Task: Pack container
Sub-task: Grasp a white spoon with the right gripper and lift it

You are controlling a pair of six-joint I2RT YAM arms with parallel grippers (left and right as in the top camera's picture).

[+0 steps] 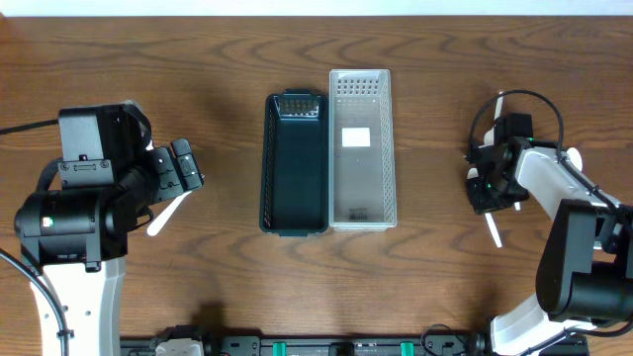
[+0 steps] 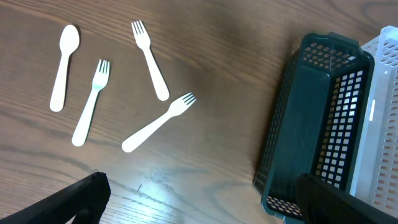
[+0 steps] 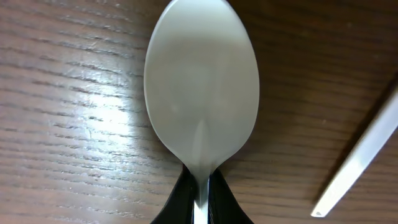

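Overhead: two baskets stand side by side and touching in the middle of the table [image 1: 129, 59], one dark green basket [image 1: 295, 168] on the left and one white basket [image 1: 362, 183] on the right. Both look unfilled. The left hand [image 1: 186, 168] is well to their left, and the right hand [image 1: 487, 188] is well to their right. One white utensil [image 1: 166, 216] shows partly under the left arm.

Left wrist: four pieces lie apart on the wood. They are one white spoon [image 2: 64, 68], one fork [image 2: 92, 102] just beside it, a second fork [image 2: 150, 60] and a third fork [image 2: 158, 122]. The left hand's fingers [image 2: 81, 196] are spread wide, with nothing between them.

Right wrist: the right hand is pinched onto the neck of one pale spoon [image 3: 202, 87], whose bowl is over the wood. One white handle [image 3: 360, 162] lies to its right.
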